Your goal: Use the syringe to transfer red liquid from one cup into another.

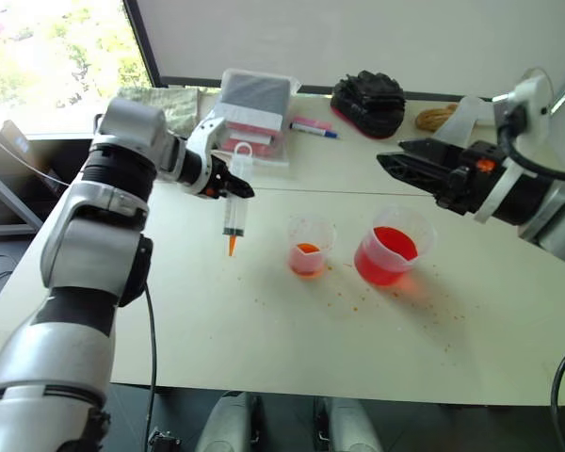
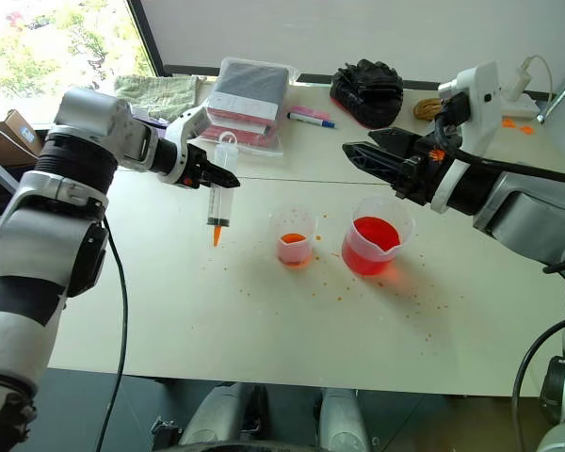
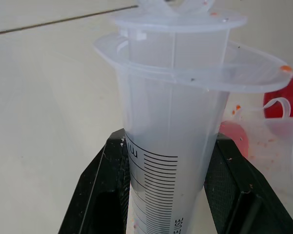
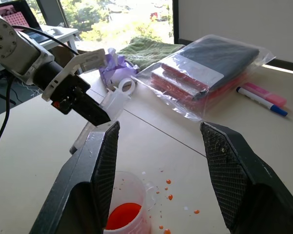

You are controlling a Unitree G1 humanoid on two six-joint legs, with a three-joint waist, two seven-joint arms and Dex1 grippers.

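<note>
My left gripper (image 1: pixel 234 181) is shut on the barrel of the syringe (image 1: pixel 234 215), just under its flange. The syringe hangs upright with its orange tip down, above the table and left of the small cup (image 1: pixel 309 247). In the left wrist view the plunger sits pushed in on the syringe (image 3: pixel 171 146). The small cup holds a little red liquid (image 1: pixel 307 250). To its right, the larger spouted beaker (image 1: pixel 388 247) is partly full of red liquid (image 1: pixel 386 256). My right gripper (image 1: pixel 391 153) stands open above and behind the beaker, holding nothing.
Red droplets (image 1: pixel 358 297) speckle the white table (image 1: pixel 217 330) around both cups. At the back lie a plastic bag of dark and red packs (image 1: pixel 254 113), a pink-and-blue marker (image 1: pixel 313 127), a black bundle (image 1: pixel 369 99) and a green cloth (image 1: pixel 174 102).
</note>
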